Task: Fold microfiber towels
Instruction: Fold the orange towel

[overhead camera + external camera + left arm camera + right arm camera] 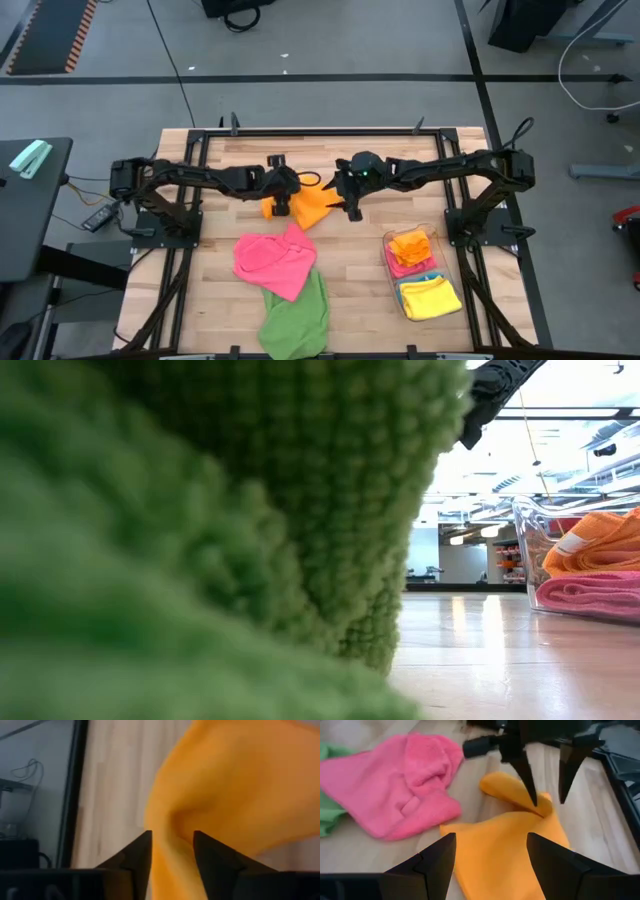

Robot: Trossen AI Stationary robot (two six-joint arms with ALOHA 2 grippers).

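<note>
An orange microfiber towel point(310, 207) lies crumpled on the table at the middle, toward the far side. My left gripper point(283, 204) stands open at its left end, and a raised ridge of the cloth point(172, 845) runs between the fingers. My right gripper point(492, 860) hovers open over the towel's right part point(505, 850), with nothing between its fingers. A pink towel point(275, 262) lies bunched nearer the front. A green towel point(297, 320) lies at the front edge, partly under the pink one, and fills the low view point(200, 510). My left gripper comes slanting down from the table's left with its fingers on either side of the orange towel's raised fold point(540, 805). One fingertip point(534, 795) reaches the fold's top; I cannot tell whether it touches. The towel lies on the table.
A clear plastic bin point(388, 262) stands at the right with folded orange point(411, 245), pink and yellow point(430, 297) towels in it. Black frame rails point(300, 132) border the table. Bare wood shows at the front left point(200, 300).
</note>
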